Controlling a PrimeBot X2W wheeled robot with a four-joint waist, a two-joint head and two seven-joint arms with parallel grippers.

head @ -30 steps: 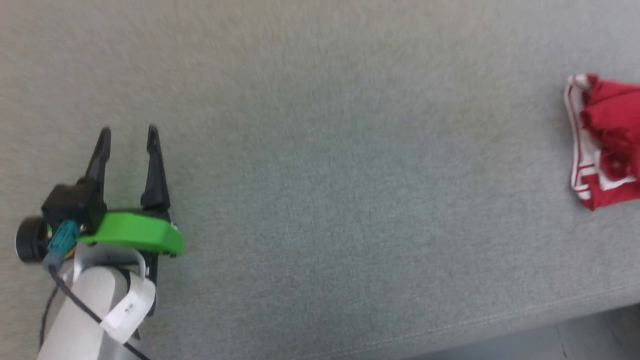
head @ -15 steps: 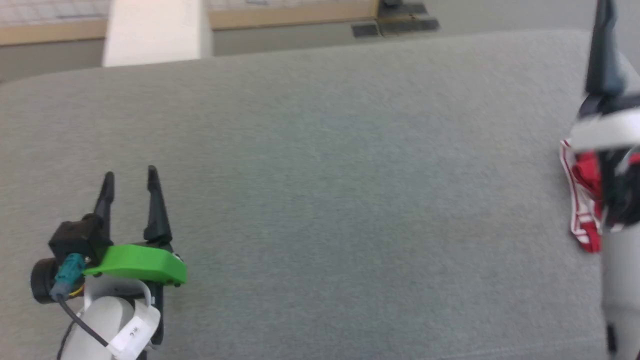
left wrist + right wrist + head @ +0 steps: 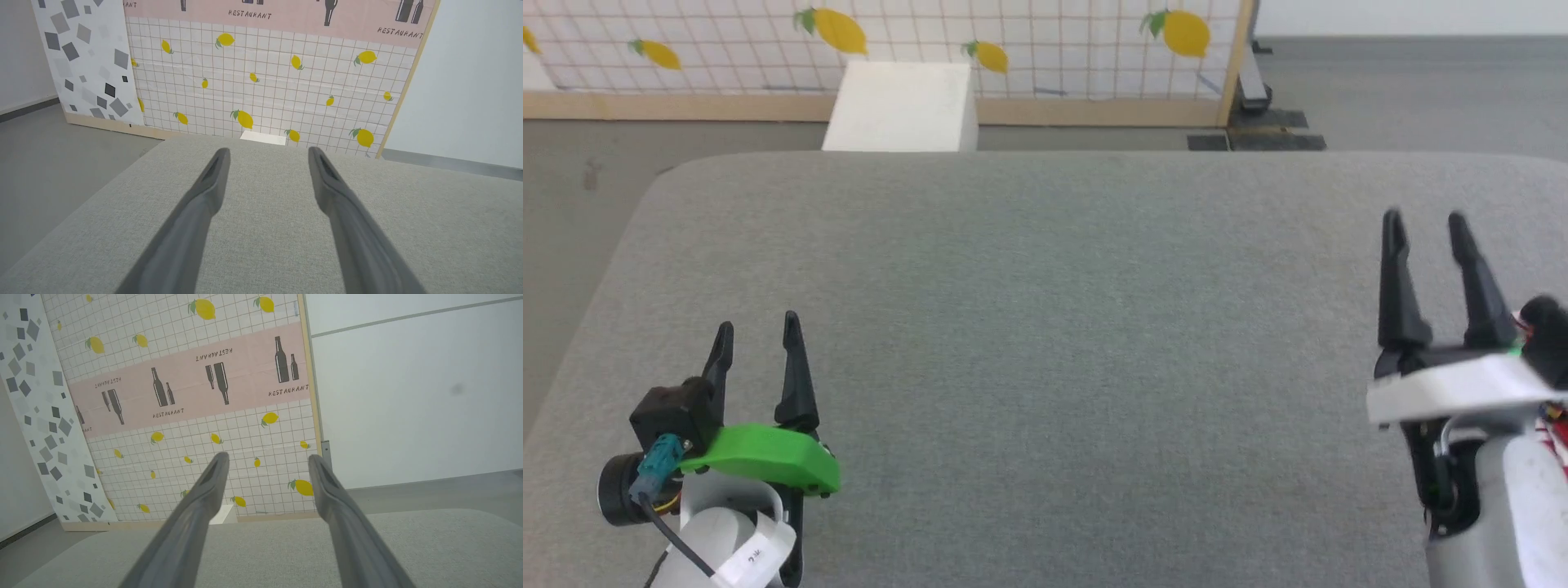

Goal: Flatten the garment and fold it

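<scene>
The garment [image 3: 1558, 437] shows as a sliver of red and white stripes at the right edge of the head view, mostly hidden behind my right wrist. My right gripper [image 3: 1424, 216] hovers over the grey cushioned surface [image 3: 1045, 327] at the right, open and holding nothing, fingers pointing away from me. At the lower left my left gripper [image 3: 757, 322] is open too, above bare grey fabric. Each wrist view looks along its spread fingers, left gripper [image 3: 268, 150] and right gripper [image 3: 268, 455], with nothing between them.
Beyond the surface's far edge stands a white box [image 3: 900, 106] on the grey floor. Behind it rises a lemon-patterned panel [image 3: 1013, 41] with a wooden frame. The surface's rounded left corner [image 3: 662, 175] drops to the floor.
The head camera has tilted up, so the whole picture has shifted. My right gripper has come fully into view and now covers most of the garment. The left gripper stays open.
</scene>
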